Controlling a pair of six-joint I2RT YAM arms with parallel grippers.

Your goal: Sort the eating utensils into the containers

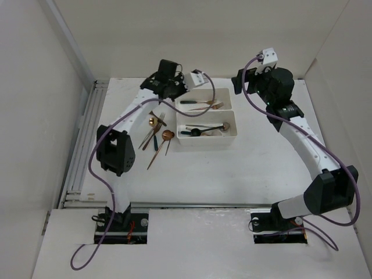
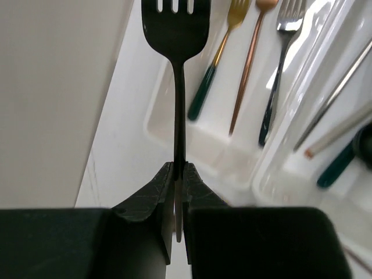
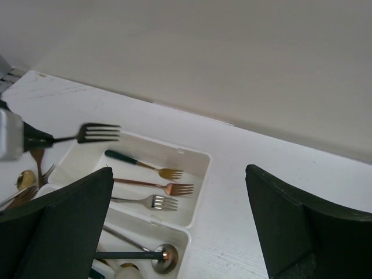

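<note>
My left gripper (image 2: pixel 179 170) is shut on the handle of a black fork (image 2: pixel 176 23) and holds it over the left end of the far white bin (image 2: pixel 157 116). That bin holds three forks: gold with a green handle (image 2: pixel 216 58), copper (image 2: pixel 247 64) and silver with a dark handle (image 2: pixel 278 70). In the top view the left gripper (image 1: pixel 183 88) is at the far bin's (image 1: pixel 229 99) left end. The near bin (image 1: pixel 235 129) holds spoons. My right gripper (image 3: pixel 179 170) is open and empty, above the table to the right of the bins; the black fork (image 3: pixel 99 132) shows in its view too.
Several loose utensils lie on the table left of the near bin, among them a gold spoon (image 1: pixel 154 122) and a copper spoon (image 1: pixel 167 135). White walls close in the table at the back and on both sides. The right gripper (image 1: pixel 239 83) hovers by the far bin's right end.
</note>
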